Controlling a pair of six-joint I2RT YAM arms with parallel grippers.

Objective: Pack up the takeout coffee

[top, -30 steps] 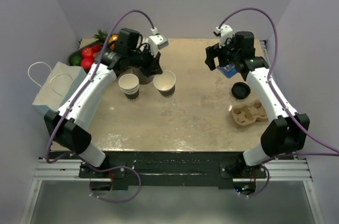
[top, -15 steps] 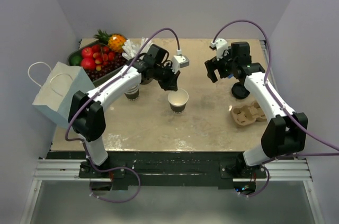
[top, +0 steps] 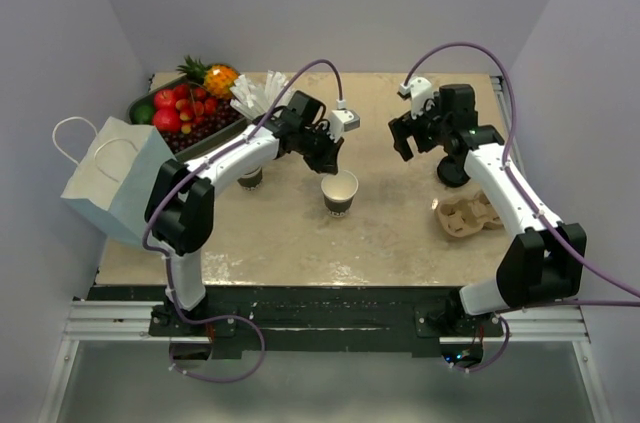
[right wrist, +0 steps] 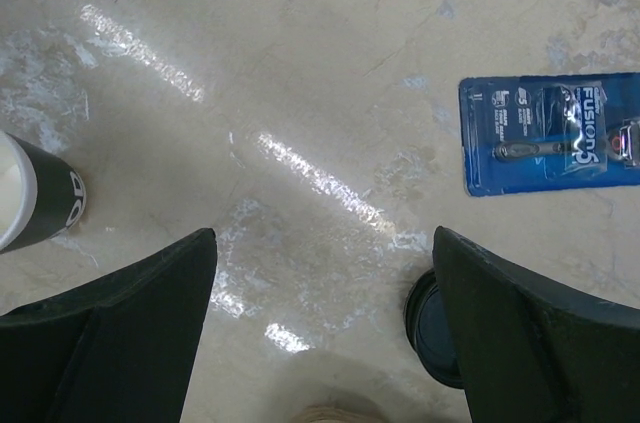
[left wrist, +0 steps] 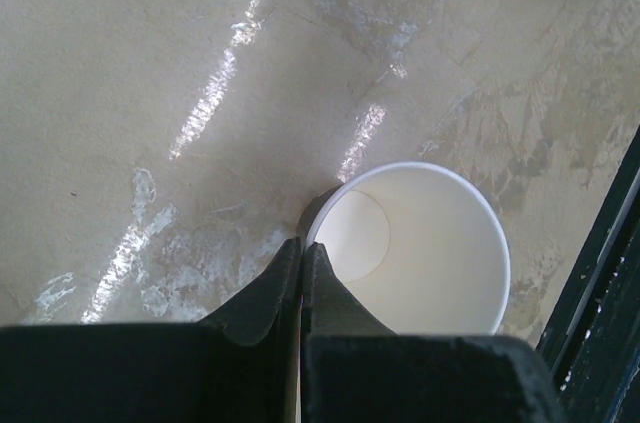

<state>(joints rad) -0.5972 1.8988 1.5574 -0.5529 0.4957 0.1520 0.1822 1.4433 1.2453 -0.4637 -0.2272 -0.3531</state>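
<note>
From above, the small paper cup (top: 340, 191), dark brown outside and cream inside, stands open and upright near the middle of the beige stone-look table (top: 300, 243). The left gripper (top: 325, 155) sits at its far rim. Its fingers cannot be told apart here. The round black plastic lid (top: 455, 172) lies well apart to the right, half hidden under the right arm. Beside the lid lies a moulded brown pulp cup carrier (top: 470, 213). The right gripper (top: 413, 141) hangs over bare table between cup and lid, and its spread is hard to judge from here. A lidless stack of like cups (top: 250, 179) shows only in part under the left arm. At the left are a white paper bag with handles (top: 110, 175), a tray of fruit (top: 180, 111) and a bunch of white sticks (top: 252, 95).

In the left wrist view, the left gripper (left wrist: 302, 248) is closed tight on the paper cup (left wrist: 420, 243), one finger outside the wall and one inside the rim. The cup's near side is hidden behind the fingers.

In the right wrist view, the right gripper (right wrist: 322, 343) stands wide apart, holding nothing. The lid (right wrist: 428, 328) is half hidden behind one finger. A blue razor blister pack (right wrist: 545, 148) is cut off at the right edge, and the paper cup (right wrist: 35, 198) at the left edge.
</note>
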